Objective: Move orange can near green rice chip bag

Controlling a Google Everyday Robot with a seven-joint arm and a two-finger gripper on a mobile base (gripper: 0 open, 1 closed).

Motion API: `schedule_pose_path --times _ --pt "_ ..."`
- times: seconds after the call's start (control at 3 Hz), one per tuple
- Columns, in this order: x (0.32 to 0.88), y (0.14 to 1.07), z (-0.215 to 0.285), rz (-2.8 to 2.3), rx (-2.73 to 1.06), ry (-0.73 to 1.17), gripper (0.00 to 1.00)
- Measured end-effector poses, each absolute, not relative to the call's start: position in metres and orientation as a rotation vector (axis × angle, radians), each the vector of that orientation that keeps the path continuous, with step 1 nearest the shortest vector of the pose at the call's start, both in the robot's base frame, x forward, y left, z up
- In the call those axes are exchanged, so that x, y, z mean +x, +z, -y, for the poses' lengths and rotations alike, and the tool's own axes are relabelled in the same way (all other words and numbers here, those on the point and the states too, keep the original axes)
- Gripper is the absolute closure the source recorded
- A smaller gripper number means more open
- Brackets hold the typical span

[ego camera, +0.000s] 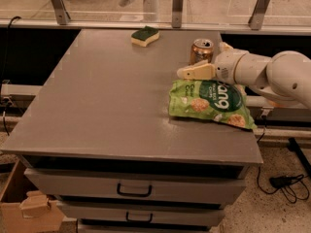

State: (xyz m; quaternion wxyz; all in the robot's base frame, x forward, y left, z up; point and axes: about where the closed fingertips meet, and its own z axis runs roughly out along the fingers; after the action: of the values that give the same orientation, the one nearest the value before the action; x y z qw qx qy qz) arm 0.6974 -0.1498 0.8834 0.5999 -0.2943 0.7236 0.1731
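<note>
Lower part of orange can (pixel 202 50) hidden behind gripper (pixel 194 70), near right edge of tabletop (pixel 97 106); gripper open, not gripping can. One can, upright; one green rice chip bag (pixel 210 102) just beside, toward front-right corner. One sponge (pixel 145 36) near back edge.
</note>
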Motion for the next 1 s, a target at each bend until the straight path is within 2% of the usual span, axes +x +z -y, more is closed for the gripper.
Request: schedule_pose_path --times 0.33,1.0 --pt "0.694 0.915 0.180 -1.621 -0.687 0.336 0.00" --pt "0.660 1.107 0.282 -1.328 -0.746 0.003 0.00"
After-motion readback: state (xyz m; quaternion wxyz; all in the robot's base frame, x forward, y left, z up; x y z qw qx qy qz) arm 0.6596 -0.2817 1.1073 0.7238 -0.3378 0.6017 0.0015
